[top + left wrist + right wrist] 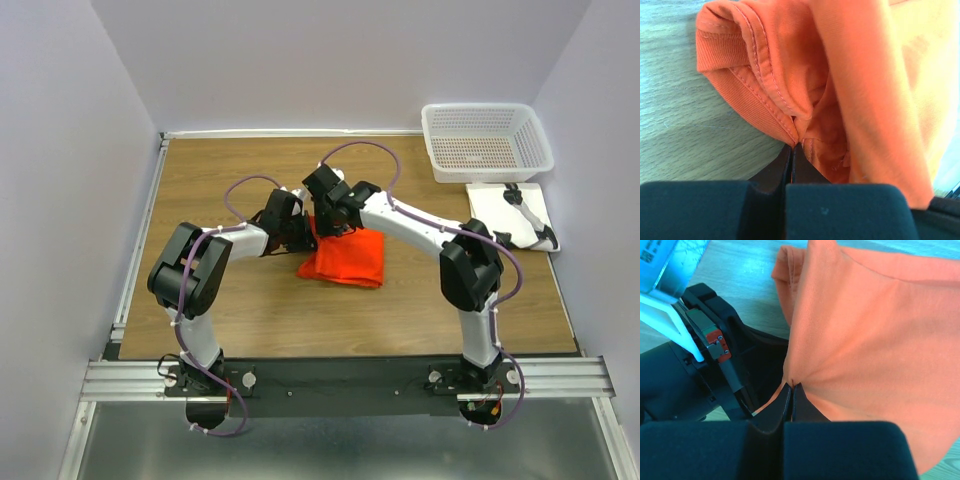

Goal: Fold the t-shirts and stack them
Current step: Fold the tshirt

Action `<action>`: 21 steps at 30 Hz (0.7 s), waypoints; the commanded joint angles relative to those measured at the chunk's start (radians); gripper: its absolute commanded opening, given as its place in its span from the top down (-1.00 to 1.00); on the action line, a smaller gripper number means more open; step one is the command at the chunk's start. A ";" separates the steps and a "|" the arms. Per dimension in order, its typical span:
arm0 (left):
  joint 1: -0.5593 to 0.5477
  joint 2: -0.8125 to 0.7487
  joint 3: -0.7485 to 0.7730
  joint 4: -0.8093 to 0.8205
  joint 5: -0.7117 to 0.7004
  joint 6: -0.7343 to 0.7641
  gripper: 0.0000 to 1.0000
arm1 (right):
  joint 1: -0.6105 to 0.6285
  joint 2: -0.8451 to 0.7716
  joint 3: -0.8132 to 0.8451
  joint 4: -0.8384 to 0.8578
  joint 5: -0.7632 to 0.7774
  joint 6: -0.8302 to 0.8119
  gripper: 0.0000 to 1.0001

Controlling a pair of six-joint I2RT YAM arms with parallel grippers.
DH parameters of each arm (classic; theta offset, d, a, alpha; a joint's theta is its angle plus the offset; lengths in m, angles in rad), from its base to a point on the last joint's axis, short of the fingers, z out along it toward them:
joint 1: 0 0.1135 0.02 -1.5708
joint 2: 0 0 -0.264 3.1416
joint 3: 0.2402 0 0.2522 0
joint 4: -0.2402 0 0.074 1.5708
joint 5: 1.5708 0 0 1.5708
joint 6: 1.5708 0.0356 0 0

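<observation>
One orange-red t-shirt [345,259] lies bunched on the wooden table, near its middle. Both grippers meet at its upper left corner. My left gripper [300,234] is shut on the t-shirt [790,65]; its jaws pinch a stitched hem and ribbed collar edge at the tips [794,144]. My right gripper [330,222] is also shut on the t-shirt [875,340], pinching a fold of plain cloth at its tips [792,385], so the fabric puckers there. The left arm's black body [695,385] sits close beside the right jaws.
A white mesh basket [487,140] stands at the back right corner. In front of it lies a folded white t-shirt [498,212] with a black print [530,218] on it. Purple walls close in the table on three sides.
</observation>
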 commanded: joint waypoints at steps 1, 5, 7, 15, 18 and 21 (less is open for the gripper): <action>-0.014 0.035 -0.039 -0.042 0.006 0.000 1.00 | 0.018 0.045 0.038 0.002 -0.043 -0.004 0.99; -0.012 0.033 -0.039 -0.040 0.000 -0.003 1.00 | 0.021 0.060 0.035 0.018 -0.053 0.000 0.99; -0.012 0.030 -0.042 -0.037 -0.003 -0.009 1.00 | 0.021 0.065 0.030 0.033 -0.056 0.005 0.99; -0.012 0.026 -0.055 -0.025 -0.002 -0.024 1.00 | 0.021 0.065 0.021 0.088 -0.042 0.025 0.97; -0.011 -0.005 -0.071 -0.025 -0.020 -0.041 0.91 | 0.021 0.040 -0.007 0.093 -0.043 0.028 0.57; -0.009 -0.033 -0.079 -0.034 -0.041 -0.048 0.74 | 0.021 -0.014 -0.036 0.094 -0.017 0.025 0.36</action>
